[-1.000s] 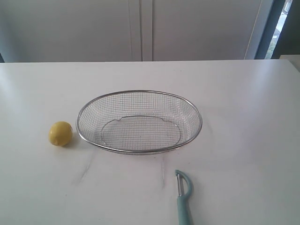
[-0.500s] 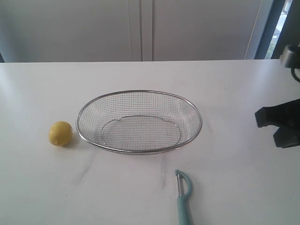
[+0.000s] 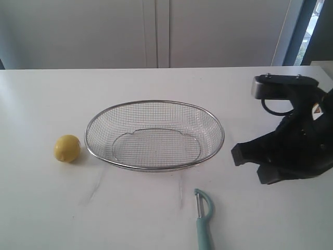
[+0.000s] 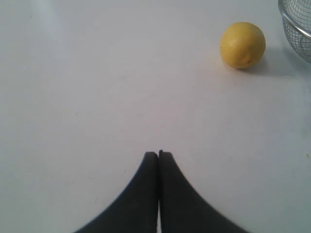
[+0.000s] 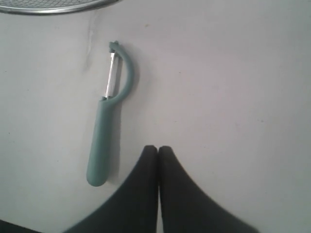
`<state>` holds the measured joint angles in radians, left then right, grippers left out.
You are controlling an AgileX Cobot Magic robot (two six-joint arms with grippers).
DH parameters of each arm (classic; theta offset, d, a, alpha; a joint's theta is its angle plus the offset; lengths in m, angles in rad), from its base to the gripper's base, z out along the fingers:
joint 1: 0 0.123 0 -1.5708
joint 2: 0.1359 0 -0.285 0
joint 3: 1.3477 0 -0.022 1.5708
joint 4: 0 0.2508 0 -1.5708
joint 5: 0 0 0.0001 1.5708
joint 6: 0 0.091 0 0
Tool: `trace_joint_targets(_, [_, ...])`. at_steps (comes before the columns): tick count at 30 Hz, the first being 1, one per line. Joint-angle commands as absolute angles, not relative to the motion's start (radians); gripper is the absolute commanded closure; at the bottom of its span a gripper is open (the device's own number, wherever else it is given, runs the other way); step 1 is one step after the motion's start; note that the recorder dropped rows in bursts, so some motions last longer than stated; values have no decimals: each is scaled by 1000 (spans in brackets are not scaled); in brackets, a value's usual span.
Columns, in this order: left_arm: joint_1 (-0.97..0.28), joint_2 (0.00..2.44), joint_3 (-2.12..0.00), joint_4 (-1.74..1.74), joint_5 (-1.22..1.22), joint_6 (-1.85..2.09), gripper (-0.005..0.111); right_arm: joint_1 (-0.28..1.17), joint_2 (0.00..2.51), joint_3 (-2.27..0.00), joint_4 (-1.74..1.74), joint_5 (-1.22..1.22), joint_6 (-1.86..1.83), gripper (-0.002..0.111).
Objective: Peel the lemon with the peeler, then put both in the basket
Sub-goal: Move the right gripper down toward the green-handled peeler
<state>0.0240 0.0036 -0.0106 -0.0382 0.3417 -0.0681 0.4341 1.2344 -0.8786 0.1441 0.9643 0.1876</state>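
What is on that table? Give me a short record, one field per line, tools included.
lemon: on the table, left of the basket, not touching it
basket: mid-table, holds nothing
peeler: flat on the table in front of the basket, blade end toward it
left tool: shut, holds nothing, over bare table short of the lemon
right tool: shut, holds nothing, beside the peeler's handle, apart from it

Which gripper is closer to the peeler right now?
Right. The right gripper hangs just beside the peeler; the left gripper is out by the lemon, on the basket's far side.
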Motion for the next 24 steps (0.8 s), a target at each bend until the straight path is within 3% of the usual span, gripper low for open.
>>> trace_joint_targets(1, [27, 0, 0, -44, 362, -70, 107, 501, 1269, -886, 141, 932, 234, 108])
trace_joint_targets(24, [27, 0, 0, -44, 362, -70, 107, 744, 1533, -886, 138, 746, 396, 108])
